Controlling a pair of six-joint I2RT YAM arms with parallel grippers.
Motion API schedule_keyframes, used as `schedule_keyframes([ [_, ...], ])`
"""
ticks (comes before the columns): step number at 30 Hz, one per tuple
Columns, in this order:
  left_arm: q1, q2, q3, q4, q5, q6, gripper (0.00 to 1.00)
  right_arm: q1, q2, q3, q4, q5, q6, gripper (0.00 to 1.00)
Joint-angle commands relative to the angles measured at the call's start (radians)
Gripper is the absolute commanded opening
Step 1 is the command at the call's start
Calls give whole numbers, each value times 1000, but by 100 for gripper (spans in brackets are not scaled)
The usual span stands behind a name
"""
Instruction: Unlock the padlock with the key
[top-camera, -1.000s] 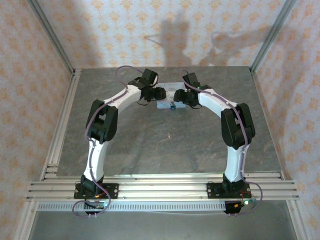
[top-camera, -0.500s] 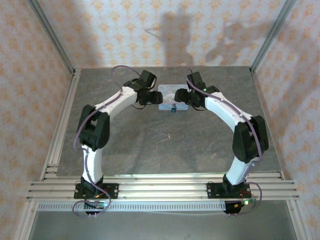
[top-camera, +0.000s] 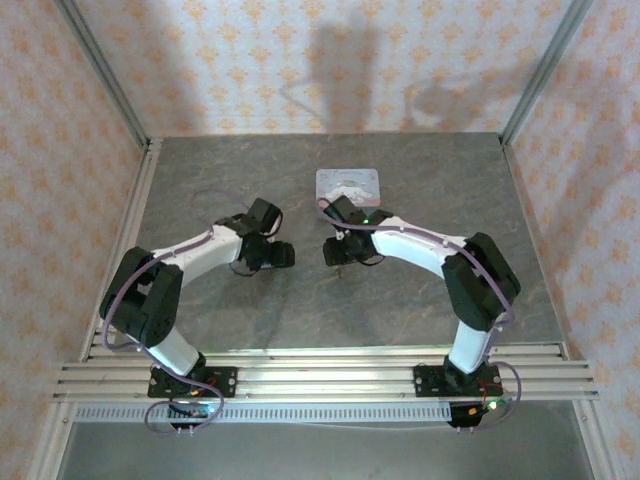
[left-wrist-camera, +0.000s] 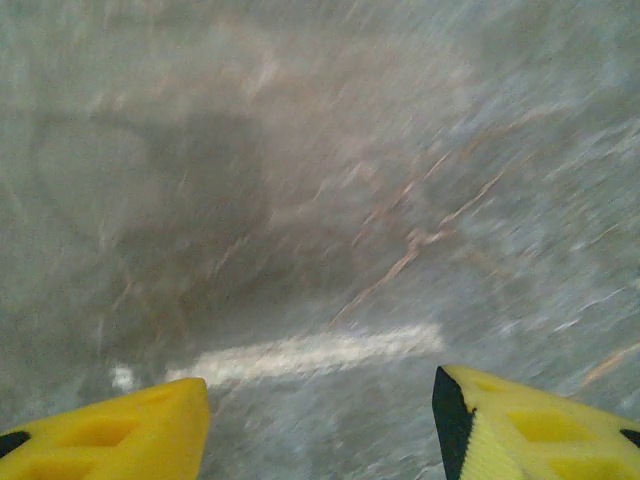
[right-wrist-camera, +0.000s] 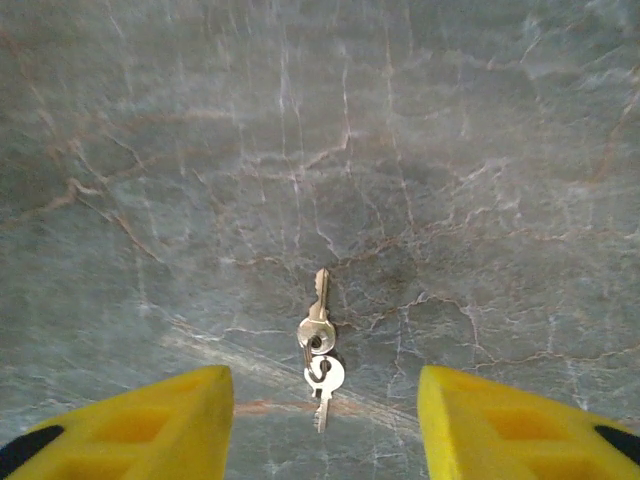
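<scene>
Two small silver keys (right-wrist-camera: 320, 345) joined by a ring lie flat on the grey stone table, straight below my right gripper (right-wrist-camera: 326, 378). Its yellow fingers stand open on either side of the keys and touch nothing. From above, the right gripper (top-camera: 332, 252) hovers at the table's middle, just in front of the pale-blue tin (top-camera: 347, 183). My left gripper (top-camera: 283, 255) faces it from the left. It is open (left-wrist-camera: 320, 405) over bare, blurred table with nothing between its fingers. The padlock is hidden, with the right arm across the tin's front edge.
Patterned walls close in the table (top-camera: 250, 160) at the back and on both sides. An aluminium rail (top-camera: 320, 375) runs along the near edge by the arm bases. The marble surface stretches bare to the left and right of the grippers.
Both arms have drawn back from the tin toward the table's middle and dropped lower. The right gripper's fingers have narrowed and now frame the keys.
</scene>
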Motion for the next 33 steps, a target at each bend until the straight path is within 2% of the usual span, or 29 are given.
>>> schedule_keyframes([
  [1,-10,-67,-38,71,-2,-39,61,8,27,16,-36,34,-50,48],
  [5,-15,-77,-62,64,-26,-42,61,18,58,24,-50,26,-76,42],
  [26,-23,-55,-63,63,-42,-42,60,37,155,68,-82,48,-115,34],
  [33,-26,-56,-62,51,-54,-42,60,42,170,74,-107,33,-129,25],
])
